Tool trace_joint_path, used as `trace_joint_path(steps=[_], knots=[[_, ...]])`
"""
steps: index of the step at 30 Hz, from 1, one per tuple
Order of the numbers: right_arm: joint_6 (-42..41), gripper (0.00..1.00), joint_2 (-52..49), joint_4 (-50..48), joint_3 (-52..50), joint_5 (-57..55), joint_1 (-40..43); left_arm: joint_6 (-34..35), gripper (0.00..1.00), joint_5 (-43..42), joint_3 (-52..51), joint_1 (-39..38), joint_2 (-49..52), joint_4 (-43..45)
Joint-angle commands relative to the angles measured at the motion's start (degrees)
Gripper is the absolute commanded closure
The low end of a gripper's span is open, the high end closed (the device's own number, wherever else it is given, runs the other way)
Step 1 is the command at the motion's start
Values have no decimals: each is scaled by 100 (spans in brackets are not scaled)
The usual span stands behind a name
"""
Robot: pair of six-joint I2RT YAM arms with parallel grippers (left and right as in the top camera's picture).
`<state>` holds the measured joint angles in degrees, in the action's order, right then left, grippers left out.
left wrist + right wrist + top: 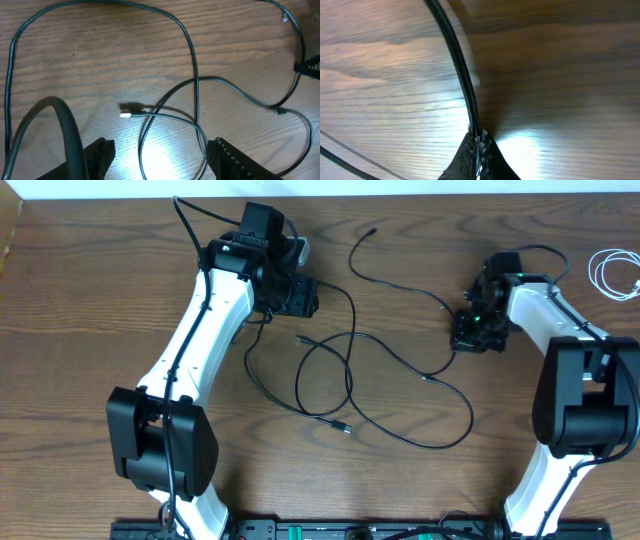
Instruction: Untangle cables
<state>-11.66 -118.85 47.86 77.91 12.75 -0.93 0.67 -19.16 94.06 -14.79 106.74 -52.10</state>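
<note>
Untangling 2 thin black cables (194, 60), crossed at centre.
Left gripper (160, 167) hovers part open over their loops; right gripper (479, 141) is clamped on 1 strand. Pulling it could cinch the crossing. Thin white coiled cable (598, 270) lies far right.
</note>
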Motion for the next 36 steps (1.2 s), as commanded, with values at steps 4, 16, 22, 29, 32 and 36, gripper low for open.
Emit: trace_joint_path(steps=[4, 16, 22, 29, 32, 36], knots=[[719, 99, -929, -260, -566, 1325, -258, 70, 34, 35, -11, 20, 68, -33], [2610, 99, -645, -33, 52, 5252, -245, 70, 35, 35, -11, 20, 68, 166], [2675, 99, -461, -33, 177, 5344, -249, 72, 35, 33, -11, 17, 68, 164], [2909, 99, -267, -138, 192, 6046, -249, 74, 35, 33, -11, 17, 68, 181], [2905, 99, -131, -306, 197, 6251, -249, 74, 35, 31, -11, 17, 68, 188], [2625, 99, 127, -667, 203, 6220, -249, 76, 35, 31, -11, 17, 68, 186]])
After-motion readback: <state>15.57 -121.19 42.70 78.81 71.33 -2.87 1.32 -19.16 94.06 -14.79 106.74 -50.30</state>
